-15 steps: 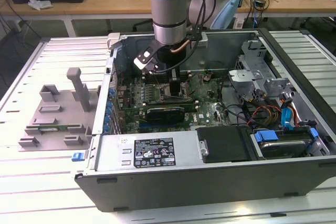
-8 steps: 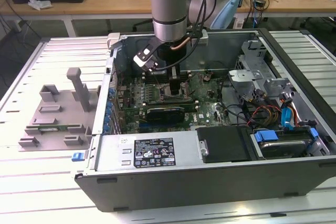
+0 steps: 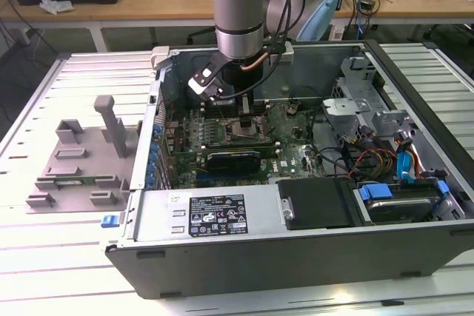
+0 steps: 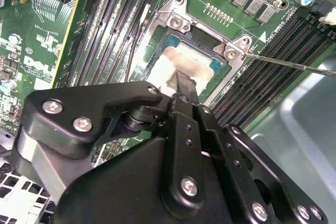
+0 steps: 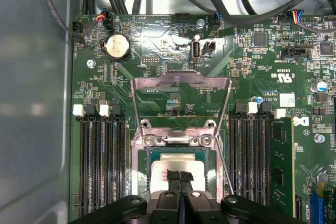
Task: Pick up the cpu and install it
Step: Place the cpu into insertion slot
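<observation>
The cpu [image 5: 161, 167] [image 4: 181, 59], a small square chip with a silvery top, lies flat inside the socket frame [image 5: 142, 140] on the green motherboard [image 3: 292, 127]. My gripper [image 5: 180, 176] [image 4: 181, 80] stands straight over it. Its two black fingertips [image 5: 173, 176] are together and rest on the middle of the chip's top, with nothing between them. In the exterior view the gripper [image 3: 241, 112] reaches down into the open computer case, just above the socket [image 3: 246, 129]. The socket's metal cover plate [image 5: 181, 85] is swung open.
Memory slots [image 5: 102, 156] flank the socket on both sides. A thin lever wire [image 5: 226, 156] stands beside the frame. A long black graphics card [image 3: 233, 159] lies close in front of the socket. A grey plastic tray [image 3: 74, 160] sits outside the case at the exterior view's left.
</observation>
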Controlling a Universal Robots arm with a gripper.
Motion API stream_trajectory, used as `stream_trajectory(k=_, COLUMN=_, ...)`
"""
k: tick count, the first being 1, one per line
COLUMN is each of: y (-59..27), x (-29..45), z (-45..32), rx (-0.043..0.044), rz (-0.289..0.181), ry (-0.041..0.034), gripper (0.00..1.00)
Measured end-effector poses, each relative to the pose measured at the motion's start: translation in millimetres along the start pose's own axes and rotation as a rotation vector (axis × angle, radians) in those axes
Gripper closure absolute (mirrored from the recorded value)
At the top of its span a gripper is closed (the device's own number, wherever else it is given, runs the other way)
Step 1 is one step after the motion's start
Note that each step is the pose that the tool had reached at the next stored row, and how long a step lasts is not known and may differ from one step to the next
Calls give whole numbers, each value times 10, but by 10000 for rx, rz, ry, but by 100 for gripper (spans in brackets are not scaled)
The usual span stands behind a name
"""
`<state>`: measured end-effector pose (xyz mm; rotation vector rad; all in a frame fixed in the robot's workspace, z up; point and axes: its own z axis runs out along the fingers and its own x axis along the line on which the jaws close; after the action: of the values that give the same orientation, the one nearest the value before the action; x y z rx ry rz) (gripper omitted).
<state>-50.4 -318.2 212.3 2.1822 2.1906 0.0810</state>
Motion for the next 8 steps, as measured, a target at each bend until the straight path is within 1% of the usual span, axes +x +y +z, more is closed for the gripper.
stream_trajectory(k=5, y=0, x=0, z=4, rx=0, rz=0, ry=-1, gripper=89)
stream_trajectory(k=8, y=-4, x=0, z=39, rx=0, rz=0, ry=-1, gripper=89)
